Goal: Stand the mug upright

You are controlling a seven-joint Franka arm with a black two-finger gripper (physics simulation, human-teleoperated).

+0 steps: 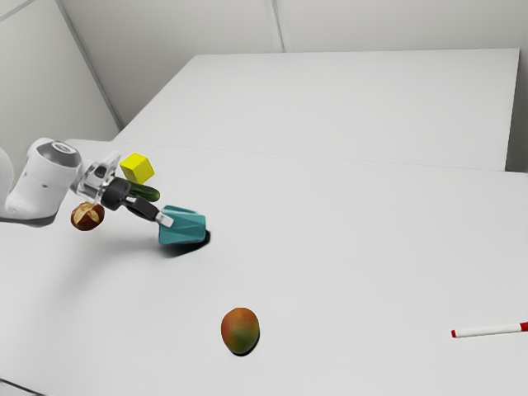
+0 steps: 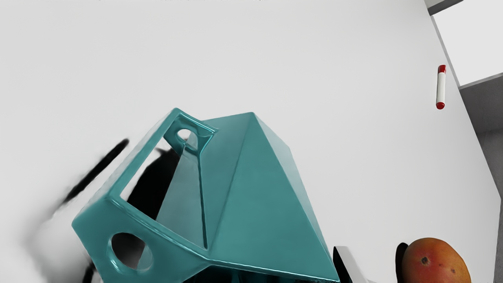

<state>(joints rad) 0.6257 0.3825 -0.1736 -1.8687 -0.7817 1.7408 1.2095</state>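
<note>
The mug [image 1: 182, 228] is blue-green and shiny, with lots of flat sides and sharp corners, like a folded paper shape. It is tipped over on its side, above or on the white table [image 1: 330, 247], and I can't tell if it touches. In the exterior view it sits left of the middle, a bit below halfway down, with a dark shadow [image 1: 186, 249] under it. In the wrist view it is big, at the lower left and bottom middle. Its boxy handle [image 2: 131, 169] points to the left of that frame, with a big gap and round holes in it.
</note>
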